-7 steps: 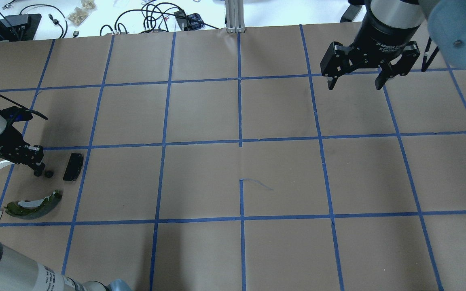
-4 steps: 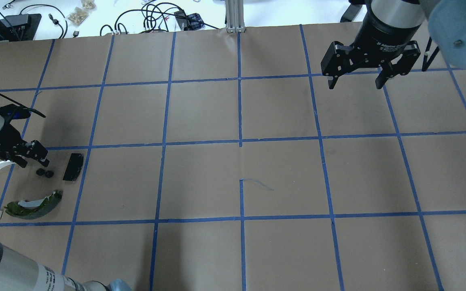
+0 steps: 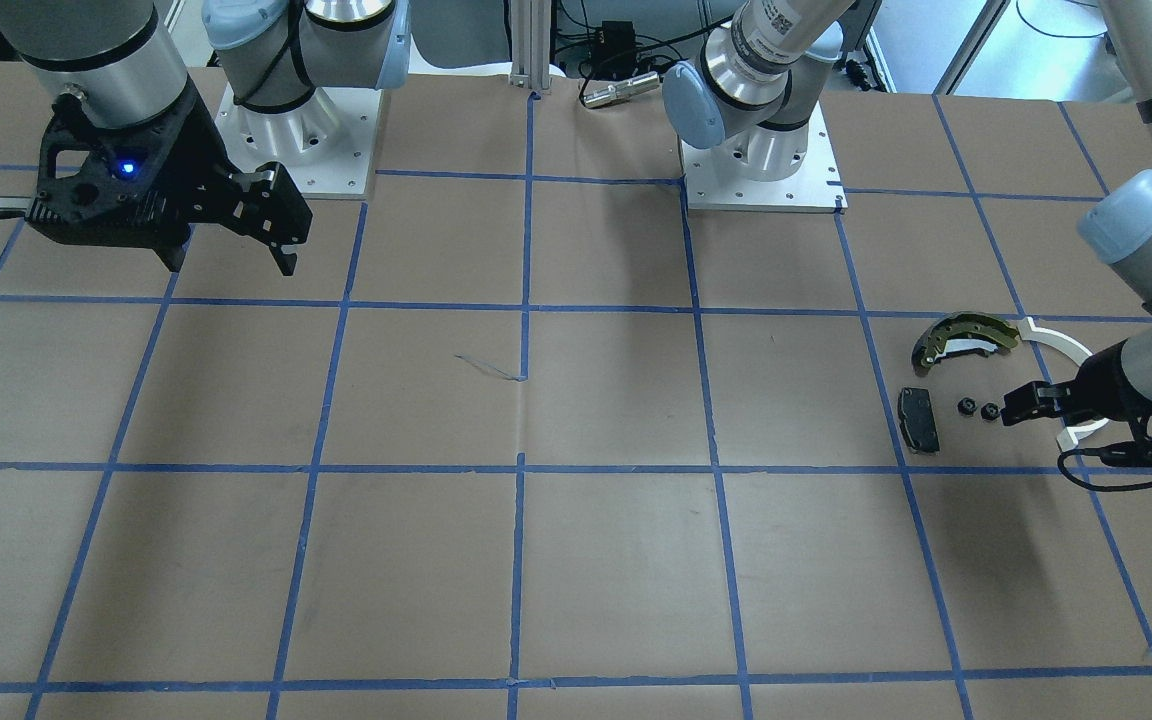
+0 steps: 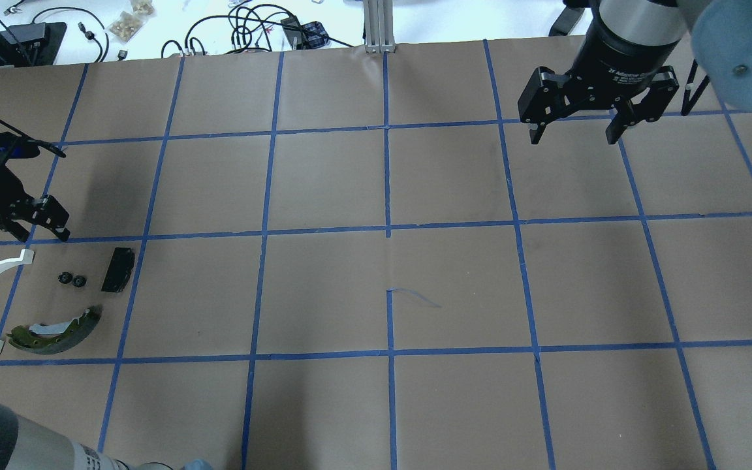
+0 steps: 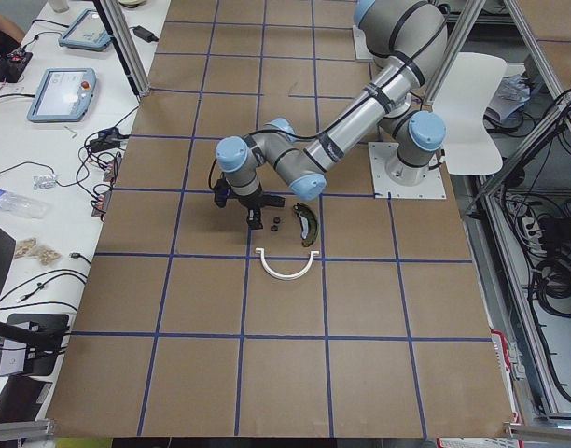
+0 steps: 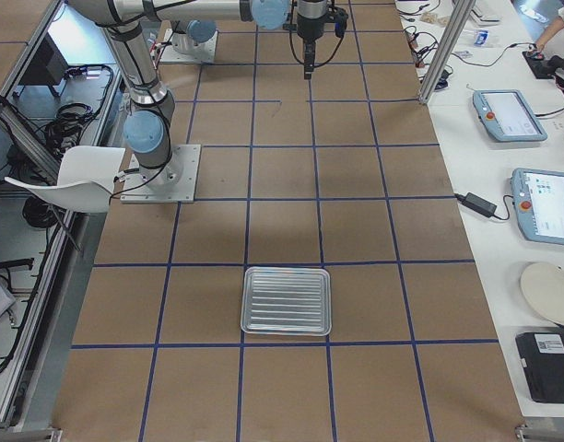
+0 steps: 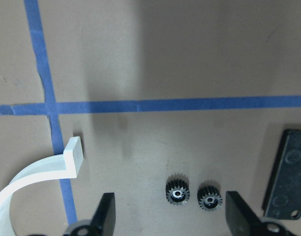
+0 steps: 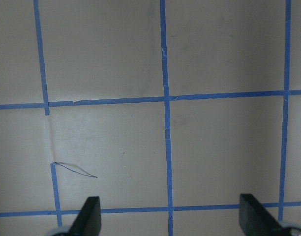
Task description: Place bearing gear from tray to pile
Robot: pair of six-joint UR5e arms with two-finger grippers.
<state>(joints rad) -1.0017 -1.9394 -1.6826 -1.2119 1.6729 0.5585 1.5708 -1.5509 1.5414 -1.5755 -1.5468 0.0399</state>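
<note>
Black gears (image 7: 177,189) are being shown at rest in the pile (image 4: 117,269), with both grippers being held open and empty.

Two small toothed gears are being seen side by side on the table (image 4: 389,176), between the white arc (image 7: 40,172) and the dark brake pad (image 7: 285,182), with the olive brake shoe (image 4: 56,329) near by. The left gripper (image 7: 170,211) is being held just behind them, its fingers (image 7: 106,216) spread wide with nothing between. The right gripper (image 4: 572,140) is being held equally open over bare table, well apart from the tray (image 6: 287,301), which is looking empty. Trouble is being invited mainly by the closeness of the left fingers. If that arm is moved low or sideways, a gear is likely to be clipped and rolled out of the pile, or the arc dragged along.
</note>
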